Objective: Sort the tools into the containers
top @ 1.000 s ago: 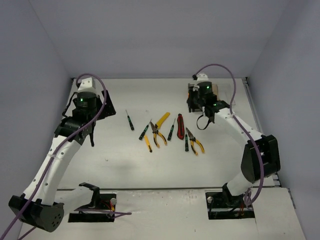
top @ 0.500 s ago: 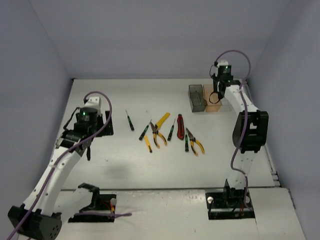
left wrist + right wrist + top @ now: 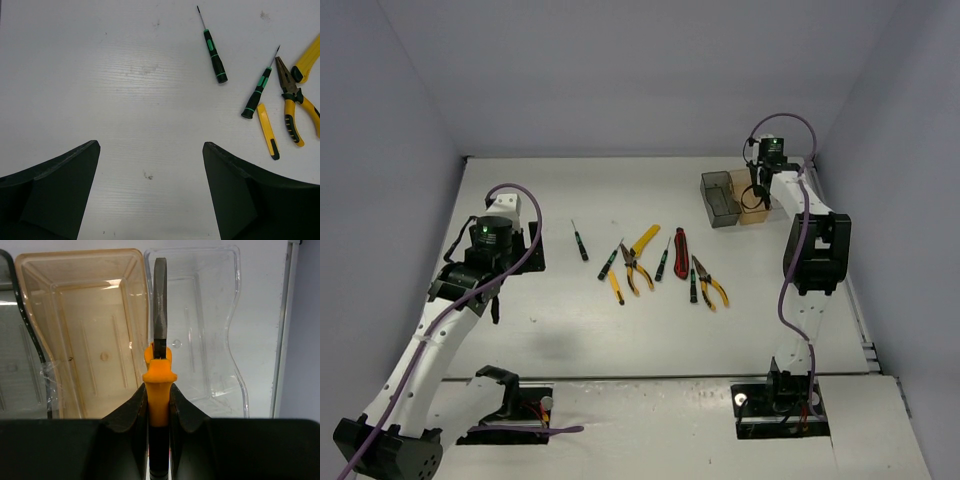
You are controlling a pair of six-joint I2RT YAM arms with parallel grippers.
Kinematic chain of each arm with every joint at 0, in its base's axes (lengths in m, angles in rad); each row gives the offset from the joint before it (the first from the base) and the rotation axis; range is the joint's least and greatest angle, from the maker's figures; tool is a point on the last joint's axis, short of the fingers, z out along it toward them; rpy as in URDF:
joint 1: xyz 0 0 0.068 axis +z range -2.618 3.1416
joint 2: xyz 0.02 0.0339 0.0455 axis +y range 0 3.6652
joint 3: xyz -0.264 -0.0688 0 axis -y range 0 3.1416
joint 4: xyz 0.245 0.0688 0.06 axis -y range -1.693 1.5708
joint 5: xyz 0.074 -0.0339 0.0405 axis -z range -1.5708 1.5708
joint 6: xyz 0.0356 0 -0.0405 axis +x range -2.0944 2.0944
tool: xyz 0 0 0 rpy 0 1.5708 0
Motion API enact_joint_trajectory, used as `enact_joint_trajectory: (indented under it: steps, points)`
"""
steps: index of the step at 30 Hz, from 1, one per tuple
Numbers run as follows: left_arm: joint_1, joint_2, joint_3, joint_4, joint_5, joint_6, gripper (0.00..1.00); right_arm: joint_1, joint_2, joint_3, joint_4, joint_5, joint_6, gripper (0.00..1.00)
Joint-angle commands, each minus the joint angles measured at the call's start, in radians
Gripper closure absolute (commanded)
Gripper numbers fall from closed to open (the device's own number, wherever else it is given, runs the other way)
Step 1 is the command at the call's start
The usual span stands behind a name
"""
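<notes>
Right gripper (image 3: 159, 392): pressed together on an orange-handled tool with a dark grey metal nose (image 3: 160, 315), seen edge-on.
Held tool's place: above the seam between the amber-orange translucent plastic bin (image 3: 80, 340) and the clear plastic bin (image 3: 210, 340), at the far right.
Smoky grey plastic bin (image 3: 717, 198): just left of the amber one.
Left gripper (image 3: 150, 145): fingers spread wide over the white table (image 3: 125, 75), on the left, holding nothing.
Loose tools: thin black-green screwdrivers (image 3: 579, 241), yellow-and-black-handled pliers (image 3: 635, 270), a yellow utility knife (image 3: 645, 240) and a red utility knife (image 3: 681, 246) lie mid-table, well apart from the bins.
</notes>
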Motion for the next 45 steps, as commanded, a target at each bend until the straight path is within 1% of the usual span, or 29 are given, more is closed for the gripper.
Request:
enact_joint_trajectory:
  steps: [1, 7, 10, 18, 25, 36, 45]
  points:
    - [0.003, -0.012, 0.011, 0.031, -0.011, 0.012, 0.19, -0.019, -0.079, 0.060, 0.040, 0.011, -0.023, 1.00]
    - [0.002, -0.015, 0.009, 0.029, -0.005, 0.013, 0.19, -0.021, -0.108, 0.089, 0.040, 0.063, -0.071, 1.00]
    - [0.003, -0.019, 0.007, 0.032, -0.004, 0.013, 0.19, -0.025, -0.103, 0.105, 0.041, 0.054, -0.081, 1.00]
    - [0.002, -0.023, 0.005, 0.031, 0.004, 0.014, 0.19, -0.050, -0.035, 0.124, 0.043, 0.039, -0.095, 1.00]
    - [0.002, -0.028, 0.004, 0.031, 0.009, 0.013, 0.19, -0.078, -0.011, 0.086, 0.054, -0.028, -0.069, 1.00]
    - [0.001, -0.041, 0.004, 0.033, 0.015, 0.011, 0.19, -0.069, -0.004, 0.049, 0.063, -0.140, 0.024, 1.00]
    - [-0.001, -0.046, 0.004, 0.034, 0.022, 0.010, 0.19, -0.050, -0.047, 0.008, 0.066, -0.190, 0.102, 1.00]
